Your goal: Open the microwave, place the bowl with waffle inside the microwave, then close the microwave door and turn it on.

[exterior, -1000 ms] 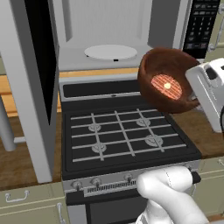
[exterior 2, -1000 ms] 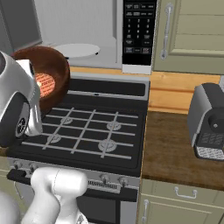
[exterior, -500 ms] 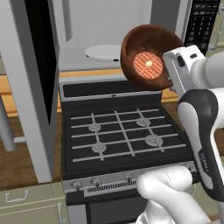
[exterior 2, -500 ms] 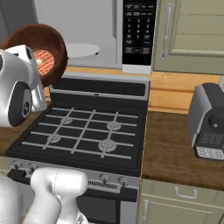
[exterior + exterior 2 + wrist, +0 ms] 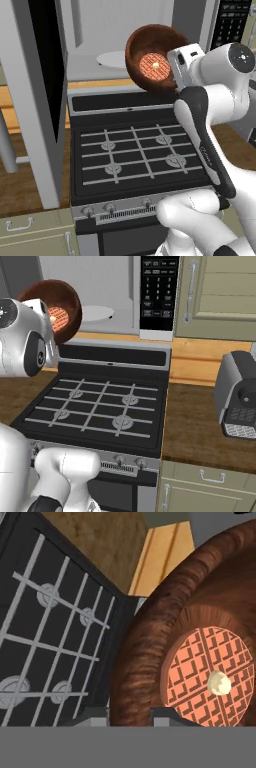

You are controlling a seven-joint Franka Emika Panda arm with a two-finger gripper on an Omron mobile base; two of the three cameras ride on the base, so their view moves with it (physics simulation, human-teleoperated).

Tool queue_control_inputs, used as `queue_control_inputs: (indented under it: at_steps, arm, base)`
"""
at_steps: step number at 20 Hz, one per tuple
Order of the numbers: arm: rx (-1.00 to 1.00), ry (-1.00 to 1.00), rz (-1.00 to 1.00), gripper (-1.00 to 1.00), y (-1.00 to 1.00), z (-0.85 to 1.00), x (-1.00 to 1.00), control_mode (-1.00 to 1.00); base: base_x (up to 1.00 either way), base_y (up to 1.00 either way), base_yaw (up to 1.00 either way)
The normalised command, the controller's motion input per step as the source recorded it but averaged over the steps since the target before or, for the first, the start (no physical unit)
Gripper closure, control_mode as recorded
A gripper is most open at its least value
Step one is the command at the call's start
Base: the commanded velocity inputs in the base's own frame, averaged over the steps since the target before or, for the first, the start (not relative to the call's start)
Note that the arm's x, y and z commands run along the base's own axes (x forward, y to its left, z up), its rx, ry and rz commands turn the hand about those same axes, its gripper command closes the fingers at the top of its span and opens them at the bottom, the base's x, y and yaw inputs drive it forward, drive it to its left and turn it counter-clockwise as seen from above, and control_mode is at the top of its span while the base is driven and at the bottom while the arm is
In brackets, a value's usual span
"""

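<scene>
Microwave door (image 5: pixel 42 95) open at frame left. Gripper (image 5: pixel 129 714) clamped on bowl (image 5: pixel 152 55) rim, waffle (image 5: pixel 154 65) inside, upper centre before the turntable (image 5: pixel 112 58). Left: placing, closing, starting.

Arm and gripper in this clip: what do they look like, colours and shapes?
The arm is glossy white with rounded, tubular links, dark grey bands at the joints and a round dark cap on one joint. Small faint lettering runs along one link. The gripper has a boxy white hand and two small dark grey fingertips. No cables visible.
</scene>
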Motion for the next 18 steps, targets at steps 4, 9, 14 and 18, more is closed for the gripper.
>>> queue_control_inputs:
  at_steps: [4,9,14,18]
  arm:
    - [0.17,-0.06,-0.15,1.00,0.11,0.00,0.69,-1.00]
    - [0.08,0.15,-0.15,1.00,0.00,0.00,0.71,-1.00]
    - [0.08,0.18,-0.04,1.00,0.01,0.08,0.75,-1.00]
    - [0.12,0.03,0.00,1.00,0.06,0.24,0.59,-1.00]
  base:
    - [0.00,0.00,0.00]
    - [0.00,0.00,0.00]
    - [0.00,0.00,0.00]
    - [0.00,0.00,0.00]
